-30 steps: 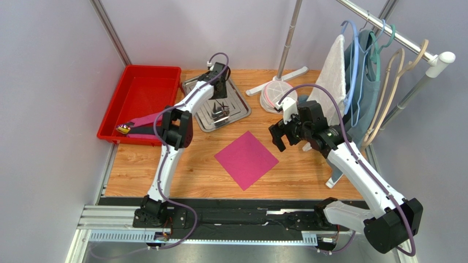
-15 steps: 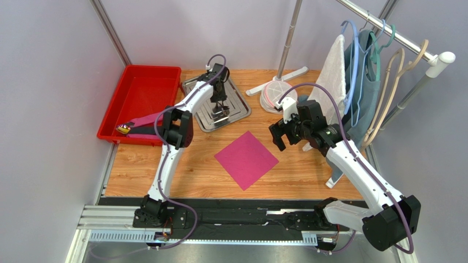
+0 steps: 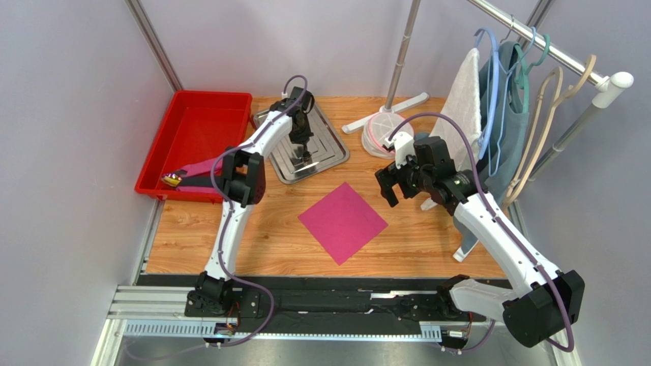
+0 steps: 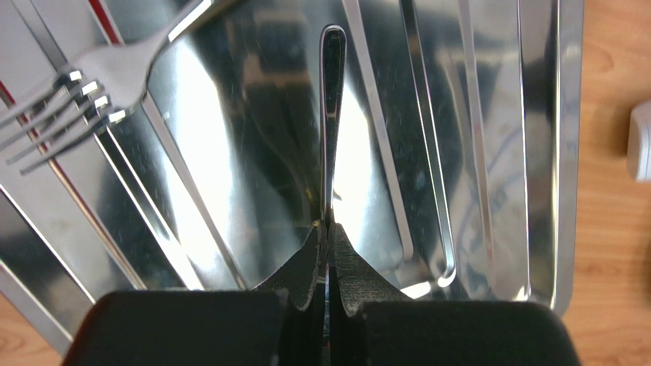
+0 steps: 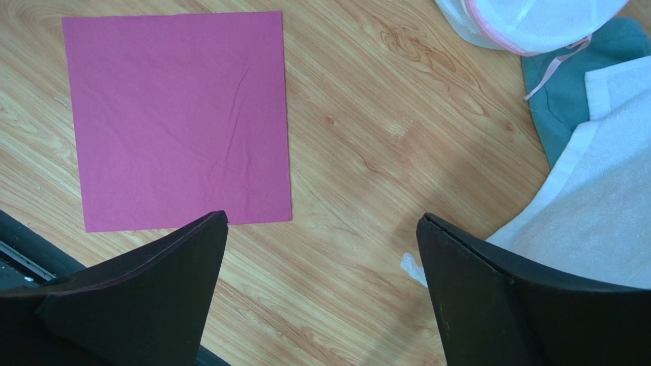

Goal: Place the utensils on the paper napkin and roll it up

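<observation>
- Left wrist view: your left jaws are clamped together on one end of a slim silver utensil (image 4: 331, 114). Its handle runs straight away from them over the steel tray (image 4: 489, 152).
- A fork (image 4: 92, 84) lies in the same tray, off to the left of the held piece and apart from it. Its tines point toward the left side of that view.
- You cannot tell from either view whether the far end of the held utensil touches the tray floor.
- In the top view, the tray sits at the far edge of the desk (image 3: 428, 244), toward the far-left corner. It is just beside a red bin (image 3: 195, 130) at that corner.
- The paper napkin (image 3: 342, 222) lies flat in the middle of the desk, turned like a diamond, well apart from the tray.
- Your right jaws stand wide apart over the wood, near the napkin's right-hand corner, on the side toward the desk's right edge.
</observation>
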Controlling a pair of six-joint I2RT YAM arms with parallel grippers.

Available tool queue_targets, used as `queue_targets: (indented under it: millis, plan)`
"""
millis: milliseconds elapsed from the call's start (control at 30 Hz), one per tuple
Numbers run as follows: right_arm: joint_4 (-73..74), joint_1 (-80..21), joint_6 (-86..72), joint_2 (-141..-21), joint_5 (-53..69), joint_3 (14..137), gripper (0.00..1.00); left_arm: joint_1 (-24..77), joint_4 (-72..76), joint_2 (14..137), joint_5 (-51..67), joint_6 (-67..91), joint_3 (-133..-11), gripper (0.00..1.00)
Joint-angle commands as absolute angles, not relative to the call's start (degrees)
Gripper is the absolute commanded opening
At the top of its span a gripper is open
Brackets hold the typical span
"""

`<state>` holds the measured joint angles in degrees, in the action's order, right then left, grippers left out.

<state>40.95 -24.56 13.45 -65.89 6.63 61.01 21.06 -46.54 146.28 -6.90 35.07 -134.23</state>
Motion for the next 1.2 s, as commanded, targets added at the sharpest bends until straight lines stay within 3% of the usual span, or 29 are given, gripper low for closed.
queue_targets:
  millis: [0, 200, 367, 600, 633, 767, 867, 967, 1167]
  plan:
    - [40.69, -24.35, 13.45, -65.74, 6.68, 65.38, 1.0, 21.62, -50.1, 135.99, -2.38, 32.89, -132.37, 0.0]
    - [44.82, -23.3, 10.64, -65.3, 9.49, 69.69, 1.0, 22.5, -49.05, 122.54, 2.63, 21.83, -124.03, 0.0]
    - [53.32, -22.94, 9.58, -65.92, 18.97, 79.88, 1.0, 22.5, -41.41, 102.81, 11.94, 4.08, -105.41, 0.0]
    - [61.08, -22.76, 6.42, -67.24, 26.19, 91.14, 1.0, 22.41, -18.93, 64.91, 34.69, -42.61, -66.67, 0.0]
    - [61.61, -22.85, 4.41, -67.24, 26.63, 91.4, 1.0, 22.59, -18.72, 61.04, 39.33, -48.11, -59.75, 0.0]
    - [66.25, -22.94, 0.97, -68.28, 33.02, 91.67, 1.0, 22.59, -30.72, 46.97, 48.41, -74.21, -52.65, 0.0]
    - [67.77, -23.11, 2.28, -69.17, 42.96, 91.58, 1.0, 23.02, -44.62, 43.96, 53.25, -95.49, -51.51, 0.0]
    - [64.97, -25.74, -1.82, -70.31, 41.5, 90.53, 1.0, 25.21, -52.29, 43.51, 53.0, -114.12, -50.54, 0.0]
    - [61.88, -33.83, -0.27, -75.67, 38.42, 88.33, 0.97, 29.09, -55.72, 47.88, 49.84, -124.26, -51.5, 0.0]
